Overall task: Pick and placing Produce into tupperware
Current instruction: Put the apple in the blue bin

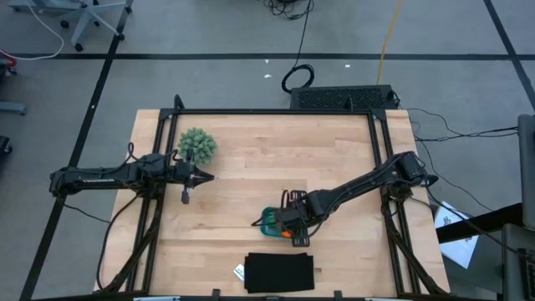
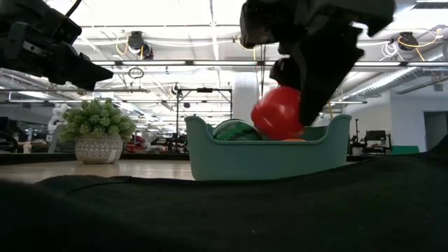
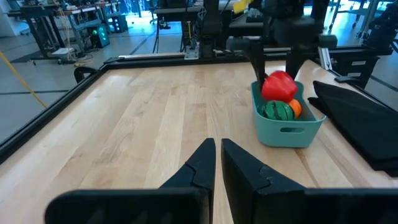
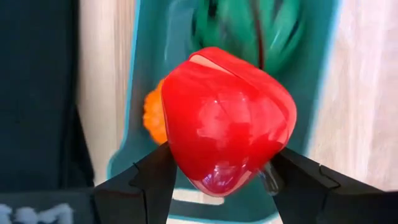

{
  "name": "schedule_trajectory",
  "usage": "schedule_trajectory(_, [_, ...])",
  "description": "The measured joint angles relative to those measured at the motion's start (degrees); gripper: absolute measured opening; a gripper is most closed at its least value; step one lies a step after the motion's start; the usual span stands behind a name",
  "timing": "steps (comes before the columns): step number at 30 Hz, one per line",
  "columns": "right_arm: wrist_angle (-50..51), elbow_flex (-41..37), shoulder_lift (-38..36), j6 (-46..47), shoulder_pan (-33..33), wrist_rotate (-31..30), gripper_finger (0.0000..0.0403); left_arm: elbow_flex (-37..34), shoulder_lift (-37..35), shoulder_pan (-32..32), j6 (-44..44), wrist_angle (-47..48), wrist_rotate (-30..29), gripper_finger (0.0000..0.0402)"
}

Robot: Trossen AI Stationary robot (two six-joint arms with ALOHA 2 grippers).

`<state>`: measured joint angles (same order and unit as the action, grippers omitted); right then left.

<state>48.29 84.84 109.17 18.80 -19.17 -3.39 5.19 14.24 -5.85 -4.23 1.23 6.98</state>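
The teal tupperware [image 1: 269, 221] [image 2: 238, 161] [image 3: 289, 132] stands on the table near its near edge. The striped green piece [image 3: 277, 111] [image 2: 234, 129] [image 4: 249, 25] and the orange piece [image 3: 296, 108] [image 4: 151, 115] lie inside it. My right gripper [image 1: 292, 230] [image 4: 221, 167] hangs over the tub, shut on the red piece [image 2: 278, 112] [image 3: 278, 86] [image 4: 227, 118]. My left gripper [image 1: 201, 177] [image 3: 217, 163] waits at the table's left side, beside the plant, with its fingers shut and nothing between them. My right gripper pinches the red piece by its two opposite sides [image 4: 180, 155], one finger [image 4: 149, 180] on each. It comes from above, pointing down. The piece is lifted clear, partly above the tub's rim, over the green and orange pieces.
A bushy green plant in a pale pot [image 1: 197, 144] [image 2: 98, 136] stands at the table's far left. A black flat rectangle [image 1: 280, 272] [image 3: 367, 124] lies at the near edge, just in front of the tub, with a small white label [image 1: 239, 272] beside it. Bare wood spans the middle.
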Motion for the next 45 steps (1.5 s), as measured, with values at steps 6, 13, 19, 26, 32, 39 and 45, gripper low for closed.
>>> schedule_trajectory(6, [0.0,0.0,1.6,0.0,0.0,0.7,0.0212,0.0,0.0,0.0,0.0,0.0,0.1,0.0031])
schedule_trajectory(13, [0.0,0.0,1.6,-0.4,-0.1,0.7,0.0212,0.0,0.0,0.0,0.0,0.1,0.1,0.0031])
schedule_trajectory(19, [0.0,0.0,1.5,-0.4,0.0,0.7,0.0214,0.0,0.0,0.0,-0.1,0.2,0.1,0.0031])
schedule_trajectory(26, [0.0,0.0,1.4,0.8,0.0,2.1,0.0225,0.0,0.0,0.0,-0.1,0.3,0.1,0.0031])
schedule_trajectory(32, [0.0,0.0,1.4,3.0,0.6,3.6,0.0226,0.0,0.0,0.0,0.1,0.3,0.2,0.0031])
schedule_trajectory(39, [0.0,0.0,1.4,3.2,1.5,5.2,0.0227,0.0,0.0,0.0,0.3,0.3,0.2,0.0031])
schedule_trajectory(45, [0.0,0.0,1.4,4.6,1.7,5.6,0.0252,0.0,0.0,0.0,0.3,0.3,0.3,0.0031])
